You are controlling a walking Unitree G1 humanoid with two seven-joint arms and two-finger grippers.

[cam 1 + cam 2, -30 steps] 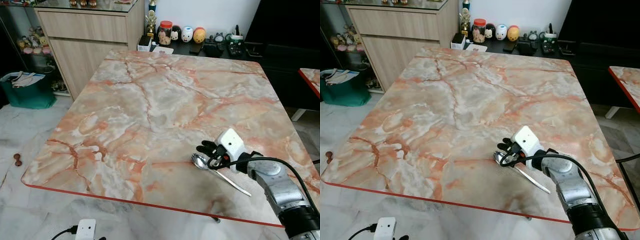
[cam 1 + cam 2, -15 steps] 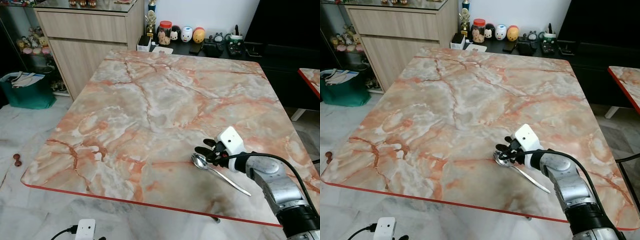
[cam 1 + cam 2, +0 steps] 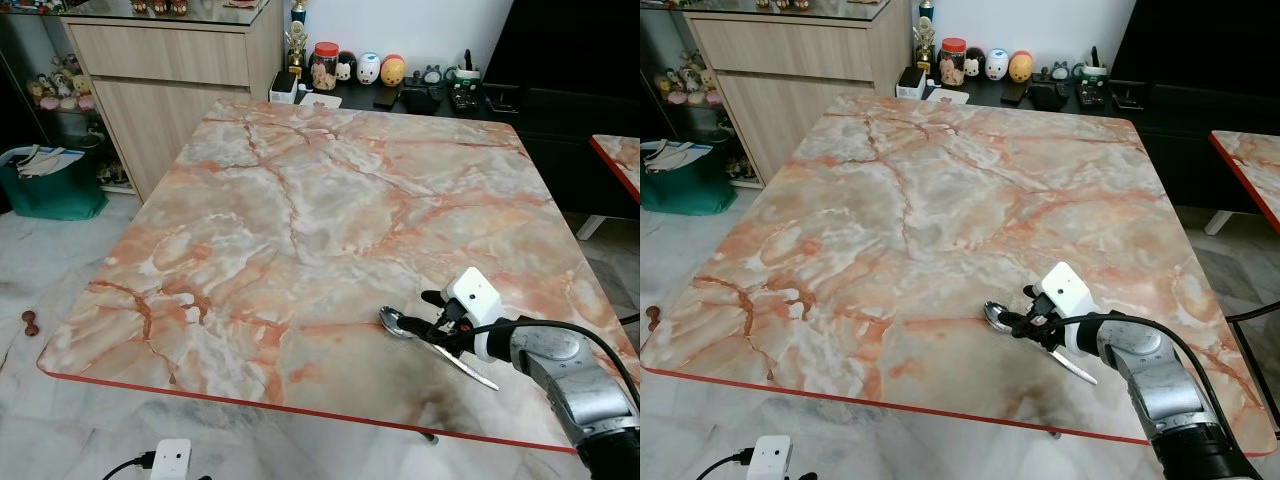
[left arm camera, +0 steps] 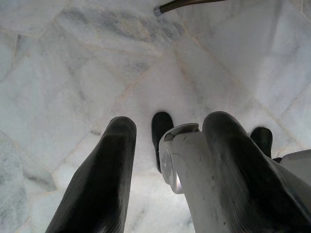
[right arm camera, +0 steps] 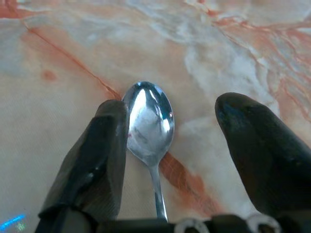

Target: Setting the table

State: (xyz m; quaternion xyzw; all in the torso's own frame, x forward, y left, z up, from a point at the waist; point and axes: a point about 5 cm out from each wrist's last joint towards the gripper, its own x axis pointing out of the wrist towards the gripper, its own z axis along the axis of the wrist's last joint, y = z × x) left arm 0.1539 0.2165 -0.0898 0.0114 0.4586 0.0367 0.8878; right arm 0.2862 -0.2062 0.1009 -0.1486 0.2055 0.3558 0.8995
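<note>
A silver spoon (image 3: 397, 321) lies flat on the pink marble table (image 3: 300, 180), near its front right, bowl pointing left and handle running toward the front edge. My right gripper (image 3: 435, 318) is low over the spoon's neck, open, one finger on each side. In the right wrist view the spoon's bowl (image 5: 149, 121) rests on the marble between the fingers, close against one fingertip (image 5: 109, 136). My left gripper (image 4: 171, 124) hangs idle and open over the white floor.
A wooden cabinet (image 3: 170, 70) and a green bin (image 3: 50, 185) stand at the far left. A low dark shelf with jars and figurines (image 3: 370, 70) is behind the table. A second table's red edge (image 3: 618, 155) shows at right. The white housing of my left gripper is above the floor.
My right gripper has drawn back from the spoon's bowl toward the handle. The spoon stays on the table. The camera has shifted slightly.
</note>
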